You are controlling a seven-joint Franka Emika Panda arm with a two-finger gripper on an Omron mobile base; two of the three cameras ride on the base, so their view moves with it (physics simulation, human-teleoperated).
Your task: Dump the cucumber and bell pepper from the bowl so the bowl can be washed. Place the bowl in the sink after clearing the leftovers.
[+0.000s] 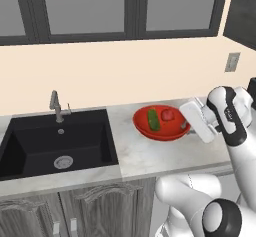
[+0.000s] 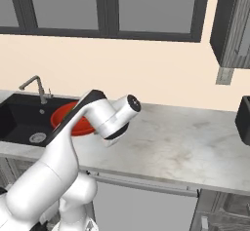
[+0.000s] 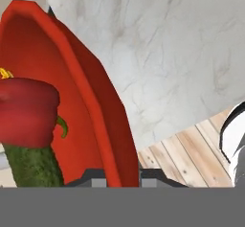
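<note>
On the marble counter (image 1: 150, 156), the black sink (image 1: 30, 148) occupies the left portion, with its grey faucet (image 1: 56, 106) at the 12 o'clock edge of the basin and a round silver drain (image 1: 63, 162) in the floor. The sink holds nothing but the drain.

The red bowl (image 1: 172, 131) stands to the right of the sink, at about 3 o'clock from the basin, over the counter surface. In the left base view the bowl looks tilted, with its inside turned toward the camera. In the right base view the bowl (image 2: 62, 114) is partly covered by the arm.

The gripper (image 1: 186, 126) meets the bowl at its right rim, at 3 o'clock. In the hand view the rim (image 3: 112, 140) runs down between the finger tips, and the jaws are clamped together on it.

The cucumber (image 1: 153, 119) lies inside the bowl, left of centre. The bell pepper (image 1: 167, 114) sits just beside it at 2 o'clock. In the hand view the pepper (image 3: 26, 111) rests against the cucumber (image 3: 33, 166).
</note>
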